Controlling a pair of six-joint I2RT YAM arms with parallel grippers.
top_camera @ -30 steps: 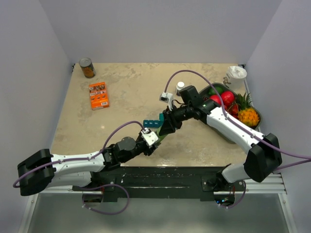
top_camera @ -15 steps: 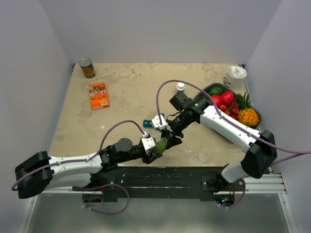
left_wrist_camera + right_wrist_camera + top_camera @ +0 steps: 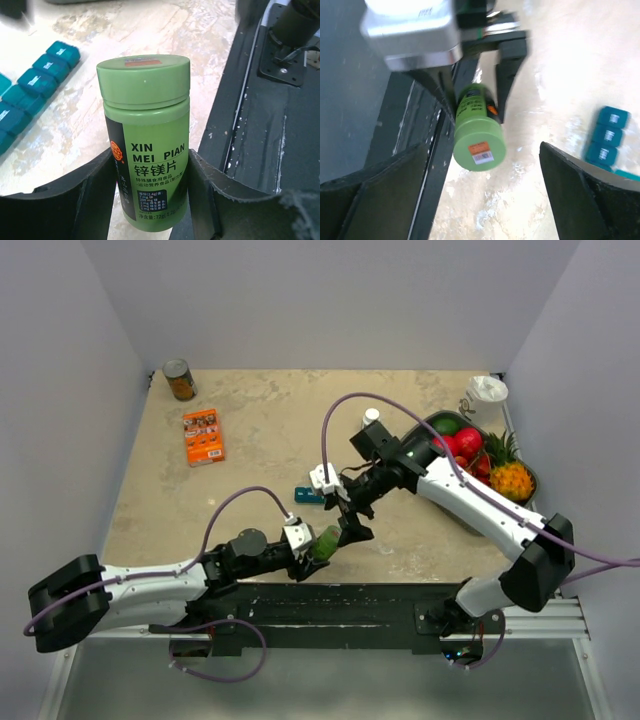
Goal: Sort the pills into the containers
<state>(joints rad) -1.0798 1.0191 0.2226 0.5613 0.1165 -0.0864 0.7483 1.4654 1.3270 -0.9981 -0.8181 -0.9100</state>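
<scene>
Left wrist: legibly-labelled bottle [image 3: 147, 145] clamped in left end effector [image 3: 151, 159]; right end effector [image 3: 480, 149] apart.

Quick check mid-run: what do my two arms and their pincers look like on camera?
The left arm and right arm match: white link shells, black joints and bases. A lilac cable loops along each to a white boxy camera block at the wrist. The left pincer and right pincer are matt black with broad, flat, angular fingers. No legible markings.
</scene>
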